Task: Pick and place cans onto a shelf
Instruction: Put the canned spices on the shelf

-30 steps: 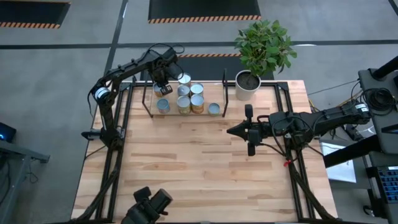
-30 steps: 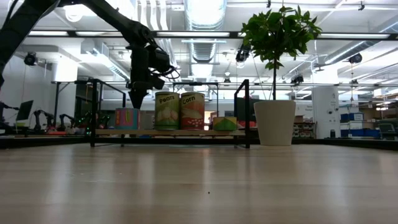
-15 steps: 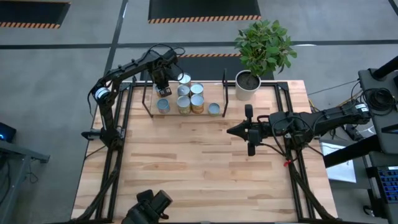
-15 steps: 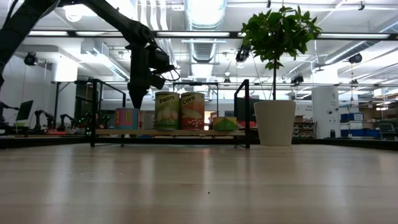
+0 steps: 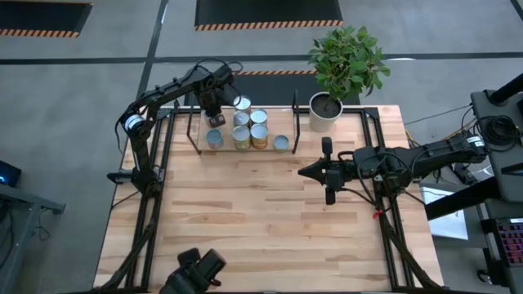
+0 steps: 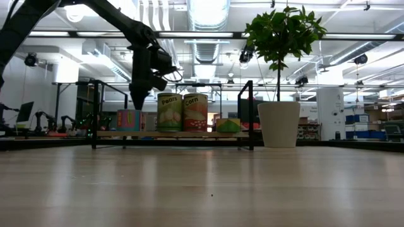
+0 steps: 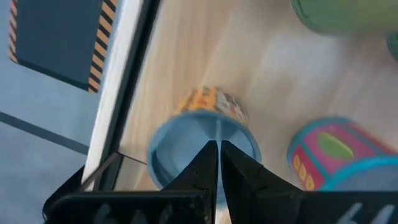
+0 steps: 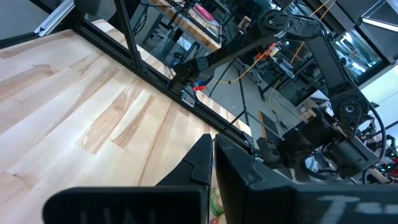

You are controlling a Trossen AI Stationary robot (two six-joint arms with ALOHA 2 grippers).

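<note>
Almost nothing changes: the left gripper (image 5: 215,119) stays closed and empty above the cans (image 5: 242,127) on the shelf (image 5: 294,122). The right gripper (image 5: 304,172), closed, waits mid-table. Placing looks finished.

My overhead camera looks straight down on the whole pale wooden tabletop (image 5: 270,212). My low camera sits at tabletop level, facing the black-rod shelf with its light board (image 6: 170,133), which both views share. My left wrist camera hovers close above a pale-blue-topped can (image 7: 186,140); my right wrist camera looks across bare planks.
</note>
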